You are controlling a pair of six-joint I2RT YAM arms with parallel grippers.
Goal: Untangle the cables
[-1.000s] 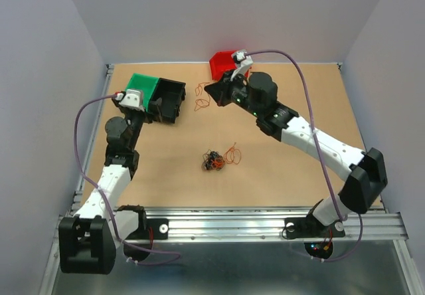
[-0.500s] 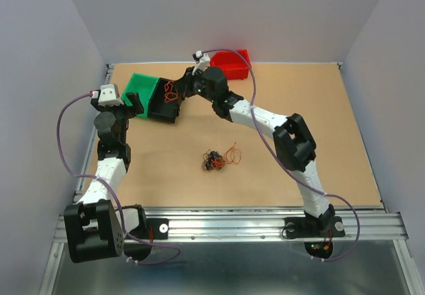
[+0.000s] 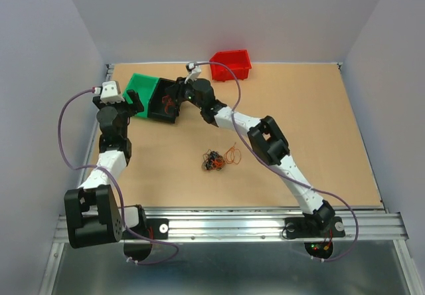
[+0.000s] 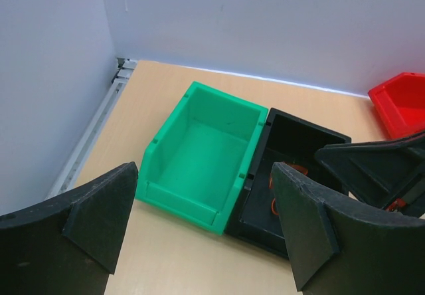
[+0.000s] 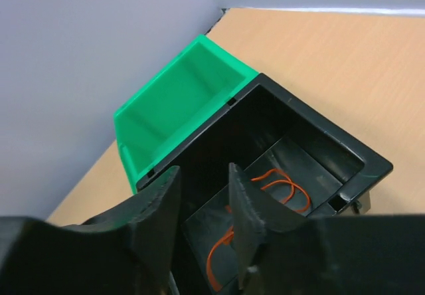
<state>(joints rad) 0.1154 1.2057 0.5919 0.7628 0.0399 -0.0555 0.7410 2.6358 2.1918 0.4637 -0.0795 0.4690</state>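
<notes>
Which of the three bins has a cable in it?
The black bin: an orange cable lies on its floor. The green bin beside it and the red bin show none.

A tan wooden table (image 3: 299,102) lies under the left claw (image 4: 204,175). Plain pale-lilac walls (image 3: 219,16) stand beyond it and to either side, evenly lit.

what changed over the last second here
The right gripper carried one orange cable left from beside the red bin to over the black bin, where the cable now lies, apparently released. The left gripper, open, drew back left from the black bin. The knot of cables, the green bin and the other bins stayed put.
</notes>
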